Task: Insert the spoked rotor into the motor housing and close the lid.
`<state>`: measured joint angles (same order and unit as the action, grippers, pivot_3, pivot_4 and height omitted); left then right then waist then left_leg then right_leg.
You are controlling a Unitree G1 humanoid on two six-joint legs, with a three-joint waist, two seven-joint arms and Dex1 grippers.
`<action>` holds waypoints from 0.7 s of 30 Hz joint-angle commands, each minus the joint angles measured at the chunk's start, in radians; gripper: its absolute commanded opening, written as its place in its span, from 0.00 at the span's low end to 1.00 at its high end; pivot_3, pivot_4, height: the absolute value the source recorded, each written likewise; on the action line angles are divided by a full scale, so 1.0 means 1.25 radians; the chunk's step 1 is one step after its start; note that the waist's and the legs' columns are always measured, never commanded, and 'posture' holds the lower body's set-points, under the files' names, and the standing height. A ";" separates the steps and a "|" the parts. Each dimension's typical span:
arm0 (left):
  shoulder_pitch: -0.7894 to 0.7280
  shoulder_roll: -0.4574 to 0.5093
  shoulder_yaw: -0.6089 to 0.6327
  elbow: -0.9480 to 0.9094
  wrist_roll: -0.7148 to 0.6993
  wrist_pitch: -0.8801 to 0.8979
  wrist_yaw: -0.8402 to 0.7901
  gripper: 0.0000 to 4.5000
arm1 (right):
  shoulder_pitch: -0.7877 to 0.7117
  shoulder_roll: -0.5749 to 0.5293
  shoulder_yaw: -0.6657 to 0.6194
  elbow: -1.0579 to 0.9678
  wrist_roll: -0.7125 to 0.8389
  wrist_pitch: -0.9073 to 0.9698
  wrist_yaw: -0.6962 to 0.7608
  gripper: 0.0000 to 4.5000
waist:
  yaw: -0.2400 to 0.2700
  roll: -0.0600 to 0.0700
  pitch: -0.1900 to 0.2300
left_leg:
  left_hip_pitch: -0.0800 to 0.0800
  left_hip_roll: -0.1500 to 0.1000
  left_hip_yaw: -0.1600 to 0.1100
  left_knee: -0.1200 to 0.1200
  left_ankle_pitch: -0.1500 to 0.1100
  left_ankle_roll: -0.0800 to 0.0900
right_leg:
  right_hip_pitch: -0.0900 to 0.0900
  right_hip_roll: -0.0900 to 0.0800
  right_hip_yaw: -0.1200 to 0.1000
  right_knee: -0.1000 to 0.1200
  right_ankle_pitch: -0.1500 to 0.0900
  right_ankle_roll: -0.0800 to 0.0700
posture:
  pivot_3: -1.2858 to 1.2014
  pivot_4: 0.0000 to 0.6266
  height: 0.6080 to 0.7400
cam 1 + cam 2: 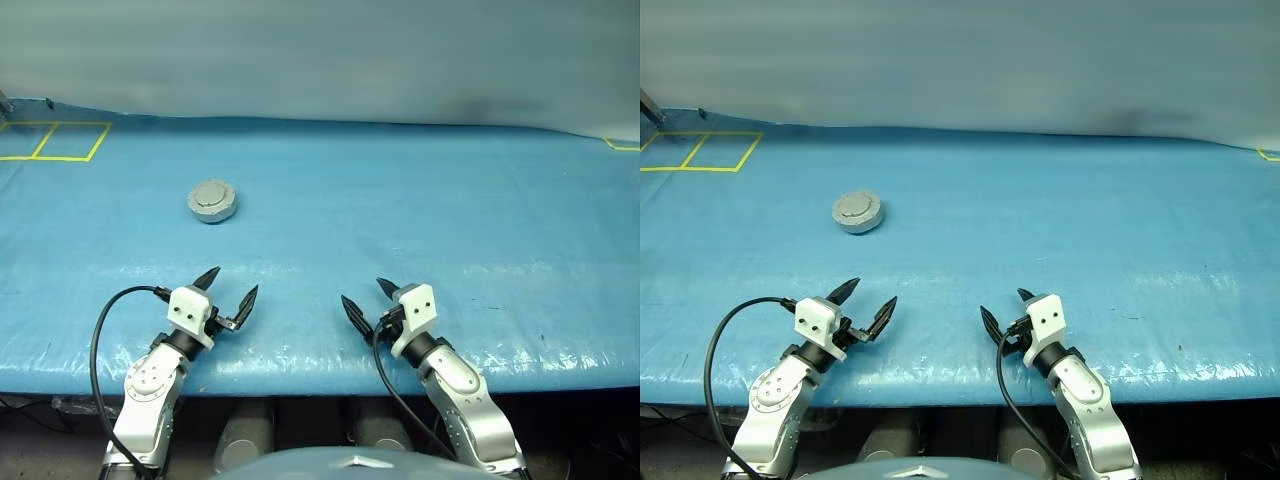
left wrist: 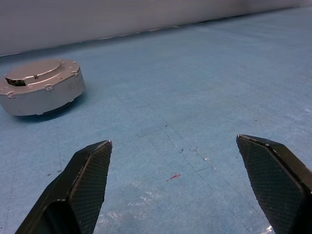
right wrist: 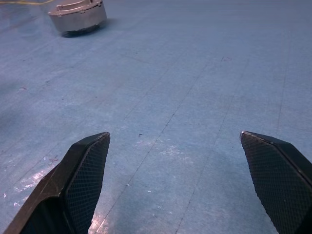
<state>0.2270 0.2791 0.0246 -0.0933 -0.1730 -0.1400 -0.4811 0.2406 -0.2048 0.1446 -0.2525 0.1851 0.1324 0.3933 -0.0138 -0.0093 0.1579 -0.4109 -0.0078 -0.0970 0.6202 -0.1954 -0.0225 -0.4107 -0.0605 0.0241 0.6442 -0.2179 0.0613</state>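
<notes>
- The motor housing (image 1: 212, 201) sits alone on the blue table cover (image 1: 450, 230) with the lid (image 2: 35, 71) seated on top; the unit looks assembled, so I judge the task finished (the rotor is presumably inside, hidden).
- From the left gripper (image 1: 232, 292), fingers spread wide and holding nothing, the housing lies at about 12 o'clock, well apart.
- The right gripper (image 1: 367, 300), equally wide and empty, has it near 10 o'clock.
- Both hover near the table's front edge, with open cover all around the housing.
</notes>
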 commanded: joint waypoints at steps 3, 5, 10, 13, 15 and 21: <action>-0.005 0.003 0.007 -0.014 -0.009 -0.011 -0.003 0.99 | -0.004 0.002 0.002 -0.015 0.003 -0.013 0.006 1.00 | 0.000 0.000 0.000 | 0.000 0.000 0.000 0.000 0.000 0.000 | 0.000 0.000 0.000 0.000 0.000 0.000 | 0.52 0.24 1.00; -0.005 0.003 0.006 -0.014 -0.009 -0.010 -0.003 0.99 | -0.004 0.002 0.003 -0.015 0.003 -0.013 0.007 1.00 | 0.000 0.000 0.000 | 0.000 0.000 0.000 0.000 0.000 0.000 | 0.000 0.000 0.000 0.000 0.000 0.000 | 0.52 0.24 1.00; -0.004 0.004 0.007 -0.017 -0.010 -0.007 -0.004 0.99 | -0.003 0.001 0.004 -0.016 0.003 -0.011 0.006 1.00 | 0.000 0.000 0.000 | 0.000 0.000 0.000 0.000 0.000 0.000 | 0.000 0.000 0.000 0.000 0.000 0.000 | 0.52 0.24 1.00; -0.002 0.005 0.007 -0.019 -0.010 -0.004 -0.003 0.99 | 0.000 0.001 0.005 -0.017 0.002 -0.011 0.006 1.00 | 0.000 0.000 0.000 | 0.000 0.000 0.000 0.000 0.000 0.000 | 0.000 0.000 0.000 0.000 0.000 0.000 | 0.52 0.24 1.00; -0.001 0.005 0.007 -0.020 -0.011 -0.002 -0.003 0.99 | 0.002 0.001 0.006 -0.017 0.002 -0.010 0.005 1.00 | 0.000 0.000 0.000 | 0.000 0.000 0.000 0.000 0.000 0.000 | 0.000 0.000 0.000 0.000 0.000 0.000 | 0.52 0.24 1.00; 0.002 0.004 0.006 -0.023 -0.012 0.000 -0.002 0.99 | 0.004 0.001 0.006 -0.020 0.003 -0.006 0.005 1.00 | 0.000 0.000 0.000 | 0.000 0.000 0.000 0.000 0.000 0.000 | 0.000 0.000 0.000 0.000 0.000 0.000 | 0.52 0.24 1.00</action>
<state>0.2282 0.2795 0.0245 -0.0934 -0.1765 -0.1357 -0.4816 0.2454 -0.2050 0.1509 -0.2518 0.1848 0.1354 0.3947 -0.0138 -0.0093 0.1579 -0.4109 -0.0078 -0.0971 0.6204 -0.1954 -0.0225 -0.4106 -0.0605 0.0241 0.6444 -0.2178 0.0613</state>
